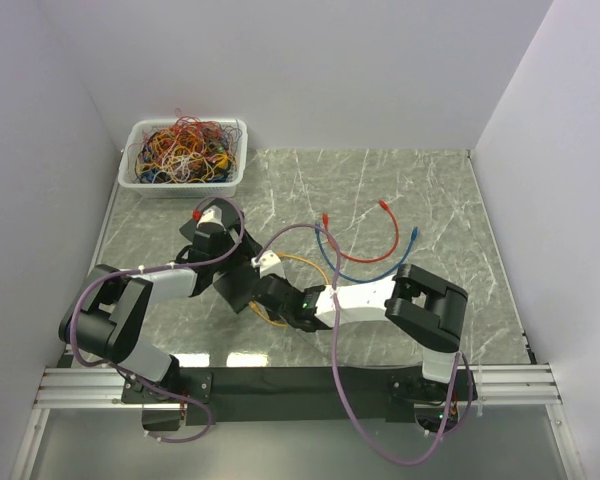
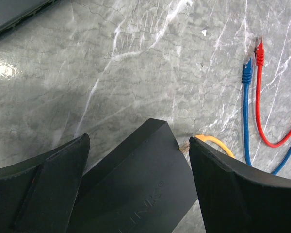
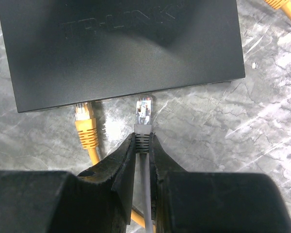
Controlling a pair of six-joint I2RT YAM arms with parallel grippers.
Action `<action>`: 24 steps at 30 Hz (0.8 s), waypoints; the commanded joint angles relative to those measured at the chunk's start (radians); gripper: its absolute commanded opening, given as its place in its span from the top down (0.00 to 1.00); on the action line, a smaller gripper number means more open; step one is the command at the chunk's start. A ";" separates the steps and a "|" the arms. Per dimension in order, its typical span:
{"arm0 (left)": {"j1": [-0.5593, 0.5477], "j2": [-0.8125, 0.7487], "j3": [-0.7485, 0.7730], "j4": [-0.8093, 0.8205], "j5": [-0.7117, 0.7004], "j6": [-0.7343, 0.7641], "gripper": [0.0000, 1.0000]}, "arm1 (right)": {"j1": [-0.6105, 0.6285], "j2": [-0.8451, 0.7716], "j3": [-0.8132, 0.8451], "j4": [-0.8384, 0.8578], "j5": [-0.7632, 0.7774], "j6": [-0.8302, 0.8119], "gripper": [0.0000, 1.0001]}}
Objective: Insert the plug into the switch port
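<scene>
Work surface: grey-green marble-patterned tabletop (image 1: 310, 180), pale veins running across it, with a slight sheen. It is enclosed on three sides by plain white panels: back wall (image 1: 310, 70), left wall (image 1: 30, 150) and right wall (image 1: 565, 180), all bare. A silver aluminium extrusion rail (image 1: 80, 385) runs along the near edge. Lighting is even and diffuse, shadows soft. One bright glare patch (image 2: 2, 68) shows on the tabletop in the left wrist view.
</scene>
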 commanded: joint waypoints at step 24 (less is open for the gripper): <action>-0.001 0.050 -0.039 -0.127 0.016 0.017 0.09 | -0.007 -0.043 0.072 0.037 0.018 -0.010 0.96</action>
